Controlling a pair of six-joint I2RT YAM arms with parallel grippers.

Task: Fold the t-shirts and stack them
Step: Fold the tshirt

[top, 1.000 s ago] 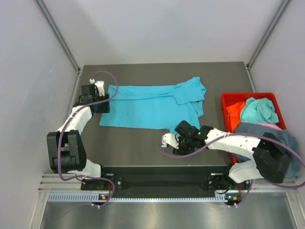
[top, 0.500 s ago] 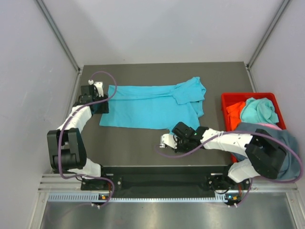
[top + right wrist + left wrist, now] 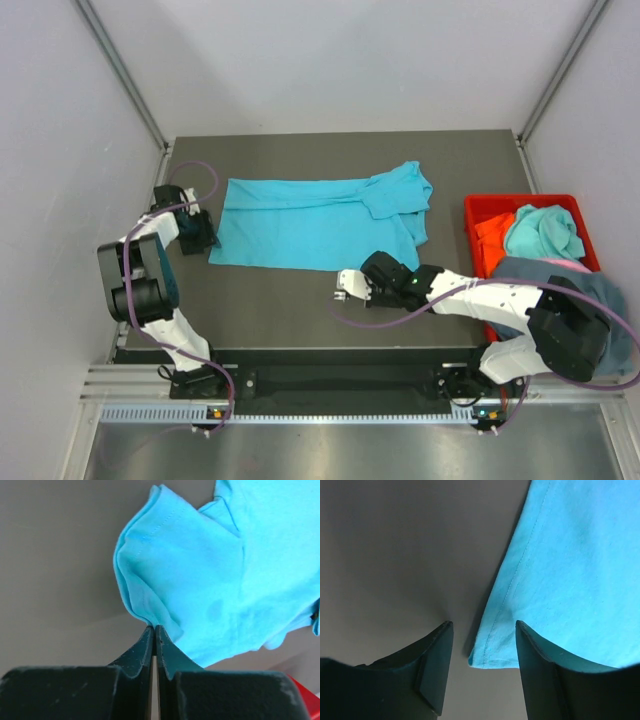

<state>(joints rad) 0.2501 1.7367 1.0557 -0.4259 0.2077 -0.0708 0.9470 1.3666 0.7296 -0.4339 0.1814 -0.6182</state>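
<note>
1. Over the dark table (image 3: pixel 300 310), top view: one turquoise shirt (image 3: pixel 310 225) lies spread flat at mid-table, its sleeve end bunched toward the right. A red bin (image 3: pixel 478 205) stands at the right edge holding an orange shirt (image 3: pixel 490 240) and a crumpled turquoise one (image 3: pixel 545 232). A blue-grey shirt (image 3: pixel 600 290) is draped over the bin's near side. The left gripper (image 3: pixel 203 238) sits at the spread shirt's left hem. The right gripper (image 3: pixel 383 268) sits at its near right edge.
2. Left wrist view: the left gripper (image 3: pixel 484 630) has its jaws wide apart. The shirt's (image 3: pixel 570 570) hemmed corner lies between them on the table (image 3: pixel 395 555), with no grip on it.
3. Right wrist view: the right gripper (image 3: pixel 154 628) has its jaws pressed together. The tips meet the folded edge of the shirt (image 3: pixel 200 580). Whether cloth is pinched cannot be told.
</note>
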